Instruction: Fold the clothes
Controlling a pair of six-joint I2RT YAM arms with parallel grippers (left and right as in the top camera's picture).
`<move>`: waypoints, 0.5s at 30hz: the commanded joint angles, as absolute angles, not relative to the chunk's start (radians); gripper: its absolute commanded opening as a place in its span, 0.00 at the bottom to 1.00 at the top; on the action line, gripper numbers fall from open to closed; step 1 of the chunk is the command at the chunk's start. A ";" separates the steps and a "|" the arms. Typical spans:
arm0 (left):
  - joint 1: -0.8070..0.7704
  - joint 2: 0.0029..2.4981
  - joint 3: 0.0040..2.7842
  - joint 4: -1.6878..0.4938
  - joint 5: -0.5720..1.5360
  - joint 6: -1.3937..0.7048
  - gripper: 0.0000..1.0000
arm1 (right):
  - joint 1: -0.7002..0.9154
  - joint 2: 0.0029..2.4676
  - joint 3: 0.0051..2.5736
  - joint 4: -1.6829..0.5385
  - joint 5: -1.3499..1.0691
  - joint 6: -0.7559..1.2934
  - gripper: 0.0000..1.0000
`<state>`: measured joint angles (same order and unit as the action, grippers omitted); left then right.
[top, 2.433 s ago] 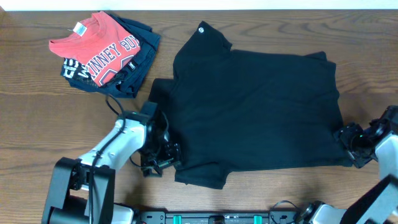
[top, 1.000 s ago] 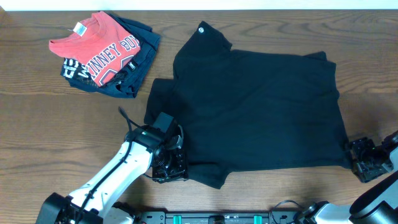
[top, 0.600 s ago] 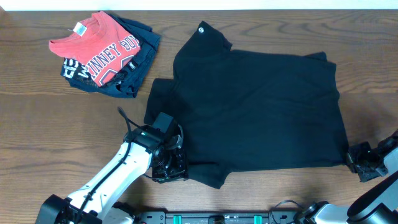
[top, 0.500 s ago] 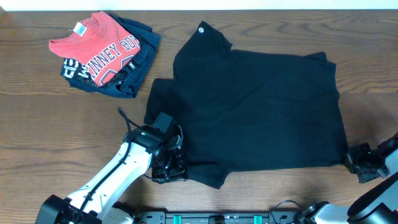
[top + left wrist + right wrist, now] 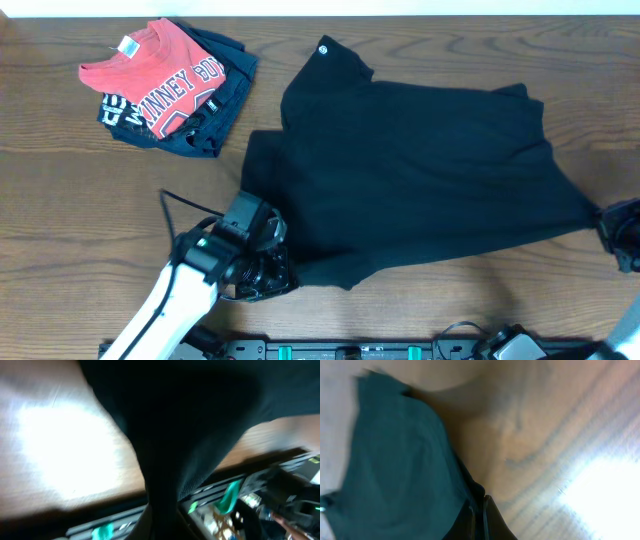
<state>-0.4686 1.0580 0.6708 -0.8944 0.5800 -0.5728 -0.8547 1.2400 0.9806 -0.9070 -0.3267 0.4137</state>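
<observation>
Since half a second ago, the near right hem corner of the black T-shirt [image 5: 410,170] has been drawn out toward 3 o'clock into a taut point. It ends at the right jaws, at the desk [image 5: 60,200] edge. The left arm [image 5: 190,275] has lifted, and its jaws sit at the shirt's near left edge. Judge this as the start of a lift or stretch of the near hem, before the first fold.

Right jaws: closed on the hem corner. The right wrist view shows the fabric narrowing into them. Left jaws: closed on the near left edge. The left wrist view is blurred, with dark cloth hanging across it.

The shirt lies spread across the centre and right of the desk. Its small white logo [image 5: 323,47] is at 12 o'clock. The fabric is soft, matte and limp, and it wrinkles along the pull line. The desk is wood-grain.

A folded red T-shirt [image 5: 150,70] rests on a navy garment [image 5: 215,105] at 10 o'clock, well apart.
</observation>
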 commanded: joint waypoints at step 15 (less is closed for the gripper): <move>-0.470 1.019 0.799 -0.582 0.378 -0.340 0.06 | -0.781 1.283 1.029 -0.848 -0.350 0.442 0.01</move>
<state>-0.4686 0.9939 0.7750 -0.5995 0.4576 -0.4320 -0.8108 1.2533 1.0149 -0.8616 -0.3622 0.4301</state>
